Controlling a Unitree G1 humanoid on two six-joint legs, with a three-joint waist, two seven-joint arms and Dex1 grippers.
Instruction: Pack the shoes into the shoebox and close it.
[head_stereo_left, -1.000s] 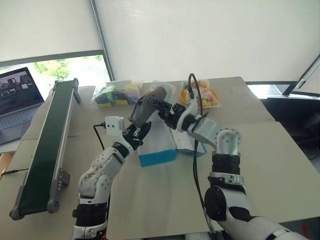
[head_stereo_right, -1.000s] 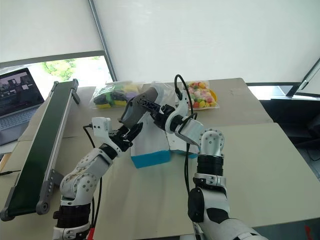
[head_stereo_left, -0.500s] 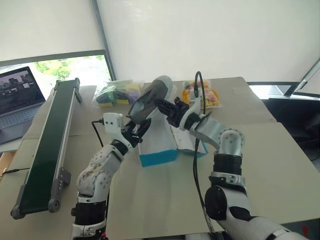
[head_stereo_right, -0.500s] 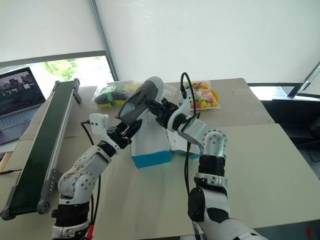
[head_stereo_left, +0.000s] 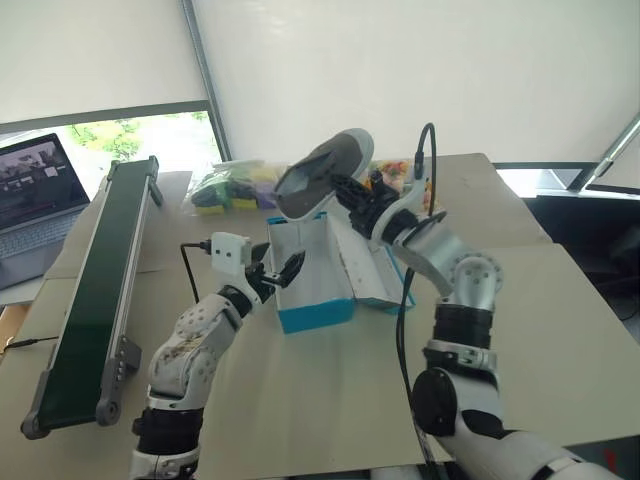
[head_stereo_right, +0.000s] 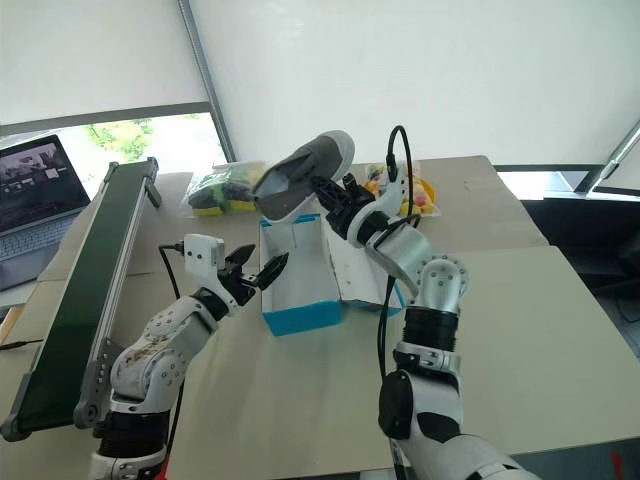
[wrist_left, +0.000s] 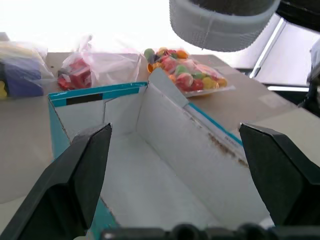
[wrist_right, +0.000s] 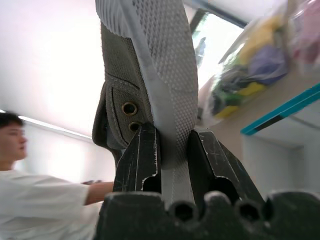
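Right gripper (head_stereo_left: 345, 187), reaching up toward frame centre from my bent right arm, pinches the sole edge of one shoe (head_stereo_left: 322, 172), held tilted above the open shoebox (head_stereo_left: 312, 262). Left gripper (head_stereo_right: 257, 273), forearm angled up from lower left, hangs spread wide, empty, beside the box's left wall.

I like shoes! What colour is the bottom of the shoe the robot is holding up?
The shoe's sole is pale grey-white with a fine dotted texture, clearest in the right wrist view.
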